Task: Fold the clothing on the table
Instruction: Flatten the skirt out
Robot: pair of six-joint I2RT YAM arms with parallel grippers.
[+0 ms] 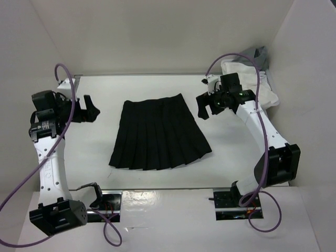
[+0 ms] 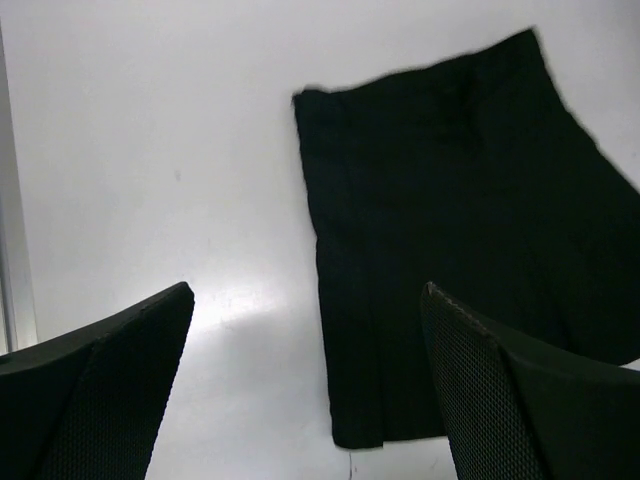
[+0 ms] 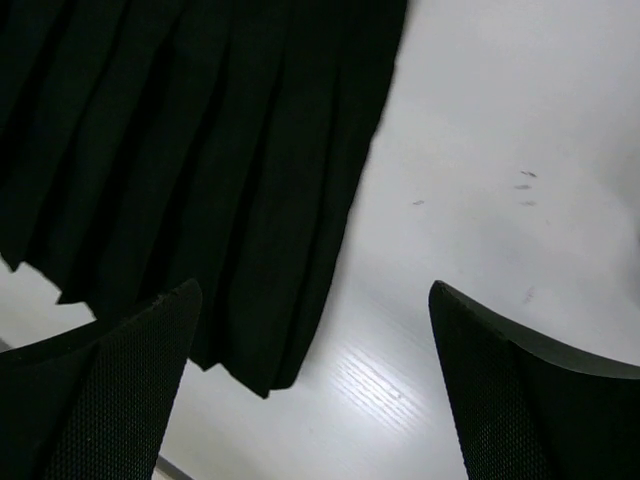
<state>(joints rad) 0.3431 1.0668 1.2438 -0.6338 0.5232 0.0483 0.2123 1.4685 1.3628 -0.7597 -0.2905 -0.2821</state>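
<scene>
Because the black pleated skirt (image 1: 160, 134) is lying flat near the middle of the white table (image 1: 94, 157), with its narrow waistband toward the far edge and its wider hem fanning toward the arm bases, it is looking like a light, limp thing to handle. The matte fabric is probably giving little slip, but it is likely to droop and lose its pleats if lifted by one point alone. The corners are offering the best hold, I judge. That means the two waistband ends, or a waistband end and a hem corner on each side, pinched low against the tabletop. The left gripper (image 1: 90, 106) is hovering beside the skirt's left edge, apart from it, with fingers spread wide and gripping nothing. The right gripper (image 1: 202, 106) is hanging near the waistband's right end, likewise spread and empty, and is tilting down toward the fabric without touching it.
</scene>
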